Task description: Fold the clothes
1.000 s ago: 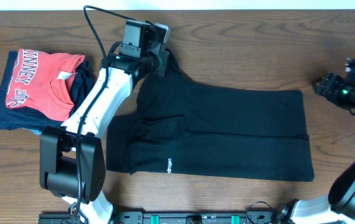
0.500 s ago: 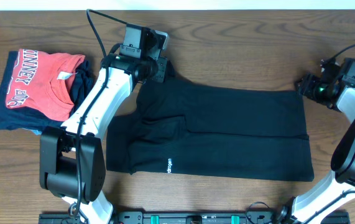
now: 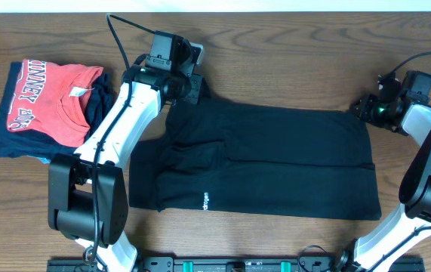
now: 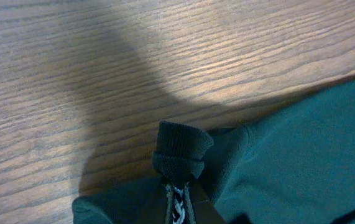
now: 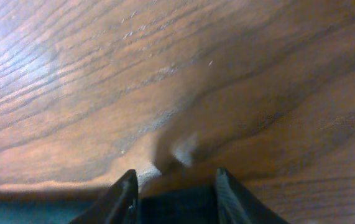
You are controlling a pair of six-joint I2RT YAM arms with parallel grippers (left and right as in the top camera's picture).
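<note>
Wood grain, dark brown, covers the table (image 3: 290,53) edge to edge, and a pale strip (image 3: 275,4) runs along its far side in the overhead view. At the left end I see a red T-shirt (image 3: 45,98) with white lettering lying on folded navy clothes (image 3: 11,143).

My left fingers (image 3: 192,85) sit at the far left corner of the black pants (image 3: 275,159). In the left wrist view they are closed narrow on a bunched, ribbed fold of them (image 4: 180,149).

My right fingers (image 5: 174,193) stand moderately apart at the pants' far right corner, with dark cloth between them. I cannot tell whether they touch it.

The pants lie in the middle of the table with their far left part held up, their long axis running left to right. Their straight edge is toward the right arm, and their small white logo (image 3: 205,201) is near the front left.
</note>
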